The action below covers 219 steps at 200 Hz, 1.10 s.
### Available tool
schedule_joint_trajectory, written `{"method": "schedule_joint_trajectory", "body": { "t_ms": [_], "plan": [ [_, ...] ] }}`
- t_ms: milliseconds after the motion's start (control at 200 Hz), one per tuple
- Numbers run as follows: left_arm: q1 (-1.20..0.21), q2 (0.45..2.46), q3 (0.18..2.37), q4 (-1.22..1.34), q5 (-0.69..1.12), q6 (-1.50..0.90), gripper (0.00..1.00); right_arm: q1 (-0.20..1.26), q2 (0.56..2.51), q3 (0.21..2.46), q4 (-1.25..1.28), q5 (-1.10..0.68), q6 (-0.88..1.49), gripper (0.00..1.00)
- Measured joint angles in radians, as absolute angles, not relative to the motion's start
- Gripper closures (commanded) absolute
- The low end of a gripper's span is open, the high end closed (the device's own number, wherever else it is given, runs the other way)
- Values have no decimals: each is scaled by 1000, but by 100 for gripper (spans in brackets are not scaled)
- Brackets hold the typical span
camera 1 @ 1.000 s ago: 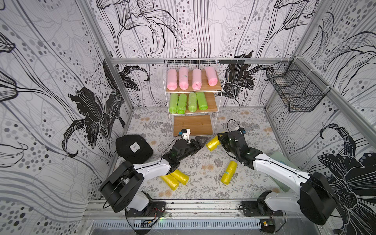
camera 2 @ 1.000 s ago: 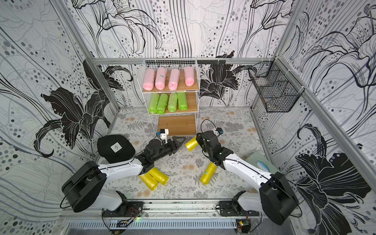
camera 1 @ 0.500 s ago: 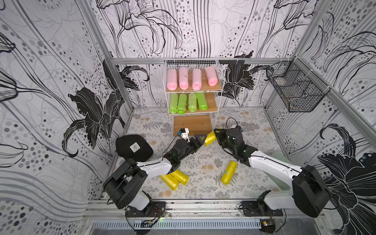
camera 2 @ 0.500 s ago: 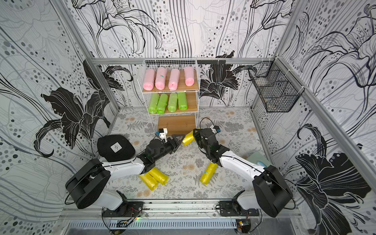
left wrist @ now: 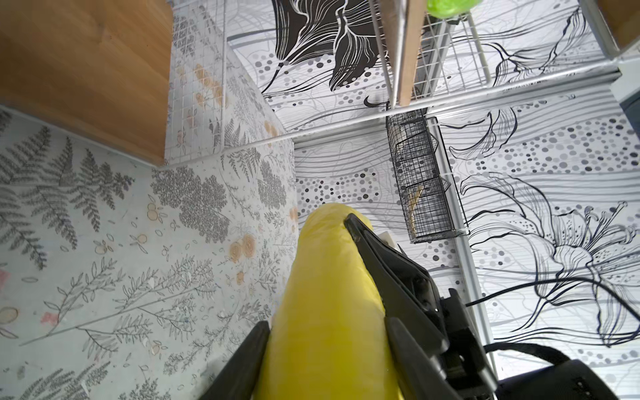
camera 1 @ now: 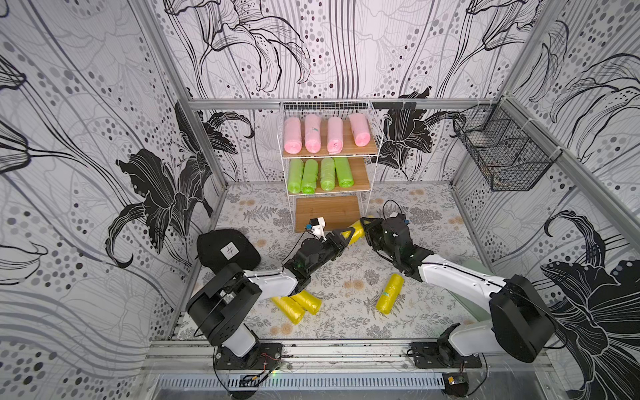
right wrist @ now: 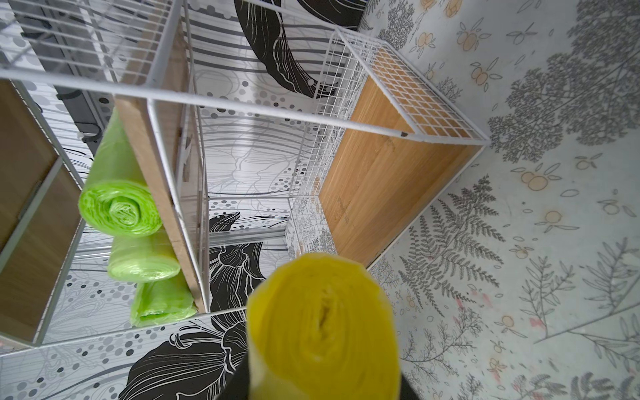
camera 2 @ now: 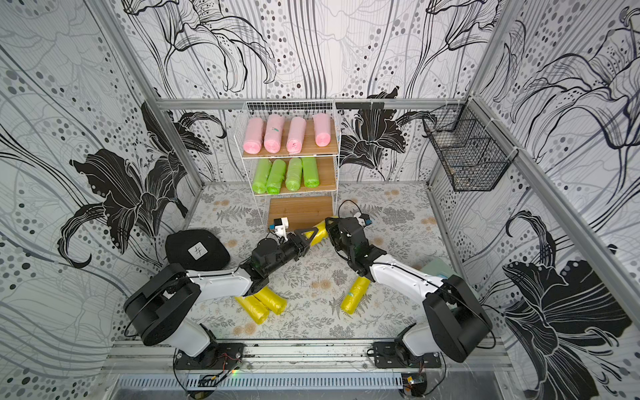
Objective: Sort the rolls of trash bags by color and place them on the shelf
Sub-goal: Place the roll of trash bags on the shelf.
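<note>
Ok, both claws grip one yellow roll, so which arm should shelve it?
Probably left: the left claw holds the yellow roll lengthwise, ready to slide end-first onto the shelf's bottom board; the right claw grips its far end obliquely.

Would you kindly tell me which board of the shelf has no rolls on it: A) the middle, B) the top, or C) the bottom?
C: the bottom board is bare, while the pink rolls lie on the top one and the green rolls on the middle one.
</note>
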State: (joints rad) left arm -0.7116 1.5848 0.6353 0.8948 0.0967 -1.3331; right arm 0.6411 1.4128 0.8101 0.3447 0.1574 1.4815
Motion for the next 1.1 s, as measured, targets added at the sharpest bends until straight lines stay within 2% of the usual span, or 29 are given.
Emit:
{"method": "schedule_joint_trajectory", "body": {
  "t_ms": [110,235,360,741,1096],
  "plan": [
    [-712,1585,635,901,85,-1334,71,641,1413,812,345,157,1476,47],
    [-712,1585,632,903,59,-1335,74,644,1412,822,344,155,1472,18],
    [-709,1583,609,905,17,-1335,76,648,1402,834,321,165,1448,8],
    [-584,1546,540,859,-190,-1221,76,648,1253,833,163,305,1309,6],
    [-534,1725,605,875,-408,-965,76,605,1242,795,122,306,1248,6]
  ]
}}
